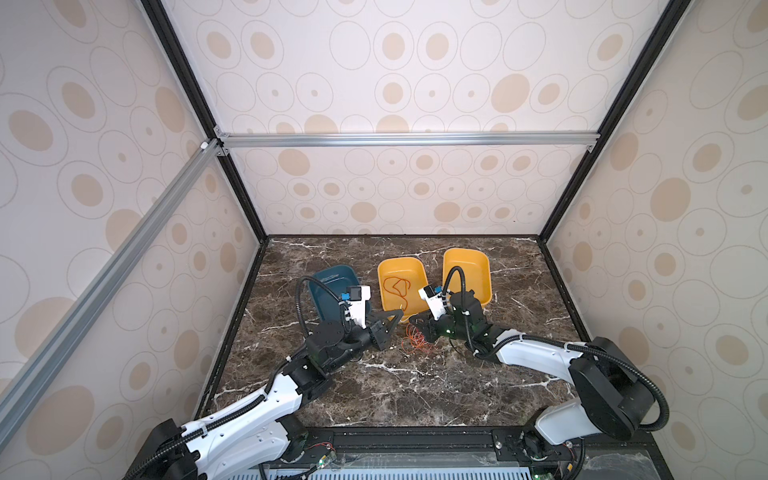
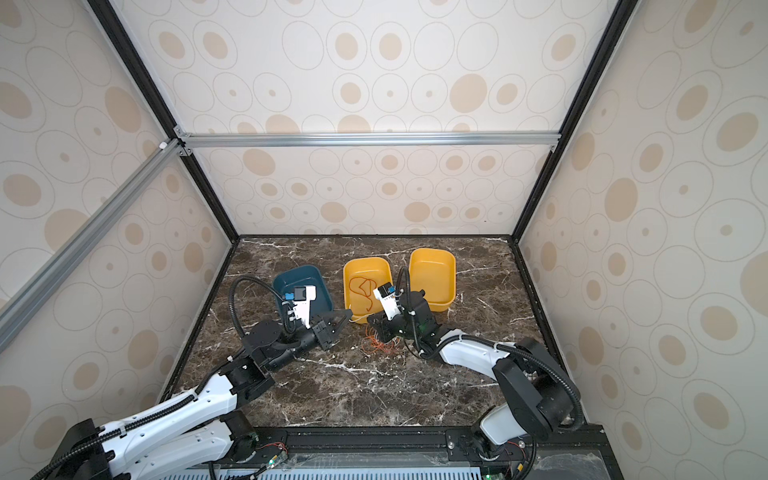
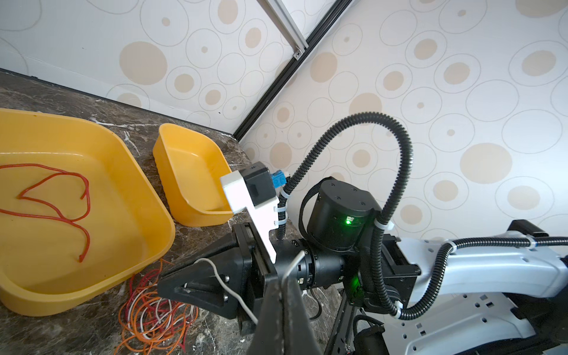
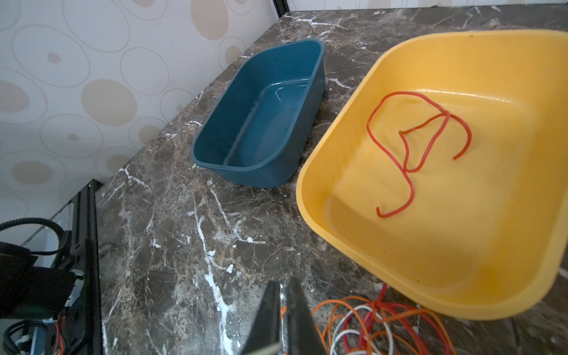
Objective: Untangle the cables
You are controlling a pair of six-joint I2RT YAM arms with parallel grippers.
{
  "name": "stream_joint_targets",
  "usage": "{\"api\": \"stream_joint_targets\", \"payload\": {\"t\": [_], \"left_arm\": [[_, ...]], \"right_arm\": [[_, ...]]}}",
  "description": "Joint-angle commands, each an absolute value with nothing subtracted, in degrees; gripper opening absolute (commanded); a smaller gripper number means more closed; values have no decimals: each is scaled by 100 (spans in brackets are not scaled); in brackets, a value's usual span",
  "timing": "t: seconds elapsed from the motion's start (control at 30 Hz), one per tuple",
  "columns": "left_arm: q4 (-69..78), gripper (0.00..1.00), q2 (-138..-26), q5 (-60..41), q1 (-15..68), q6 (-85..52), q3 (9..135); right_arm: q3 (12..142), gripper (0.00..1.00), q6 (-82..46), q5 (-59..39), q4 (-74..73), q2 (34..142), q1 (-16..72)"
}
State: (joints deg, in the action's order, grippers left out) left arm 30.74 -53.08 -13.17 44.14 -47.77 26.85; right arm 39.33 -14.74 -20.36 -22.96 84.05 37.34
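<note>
The step in hand is judged to be the drawing of one more cable out of the heap. One red cable (image 4: 408, 147) is already laid alone in the middle yellow tray (image 1: 399, 261). The tangle (image 3: 153, 310) of the other cables lies on the table (image 1: 415, 395), just in front of the near rim of that tray.

The left jaws are closed on a white cable (image 3: 222, 281). Its short end sticks out above them in the left wrist view, and the rest arcs over the right jaws. The right jaws are closed too, low at the edge of the tangle. A bit of orange is seen in the narrow slit between them, but whether a cable is truly pinched there cannot be told.

For the next move a slow pulling apart is judged to be needed, so that the white cable slides out of the loops and the whole tangle is not dragged along. After that it can be carried to an empty tray.

Three trays are counted: the blue tray (image 4: 246, 167), the middle yellow tray and a second yellow tray (image 1: 465, 251). The blue one and the second yellow one are empty. One cable is separated. In the tangle red, orange and white are seen, but the cables there cannot be counted.
</note>
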Motion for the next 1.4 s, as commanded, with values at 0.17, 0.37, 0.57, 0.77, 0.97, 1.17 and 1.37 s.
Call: {"api": "stream_joint_targets", "payload": {"t": [0.17, 0.37, 0.57, 0.77, 0.97, 1.17, 1.37], "left_arm": [[2869, 19, -5548, -1086, 4386, -4772, 2340], [3130, 48, -5822, -1106, 4386, -4799, 2043], [3536, 63, -5997, -1090, 4386, -4862, 1593], [3939, 72, -6238, -1280, 4304, -4850, 1205], [4136, 73, -6259, -1379, 4184, -4833, 1049], [5231, 74, -7005, -1857, 4235, -4905, 1213], [6171, 72, -8177, -2143, 4312, -5071, 1613]], "right_arm": [[4044, 0, -1618, -1835, -1604, 7761, 3744], [4040, 0, -1967, -1852, -1140, 7441, 3687], [3835, 0, -2547, -2200, -1279, 7324, 3396], [3595, 0, -3010, -2757, -1846, 7317, 3045], [3624, 0, -3064, -2871, -1745, 7265, 2944], [3596, 0, -3451, -3305, -2164, 7427, 2948], [3421, 0, -4198, -3909, -3237, 7804, 2958]]}}
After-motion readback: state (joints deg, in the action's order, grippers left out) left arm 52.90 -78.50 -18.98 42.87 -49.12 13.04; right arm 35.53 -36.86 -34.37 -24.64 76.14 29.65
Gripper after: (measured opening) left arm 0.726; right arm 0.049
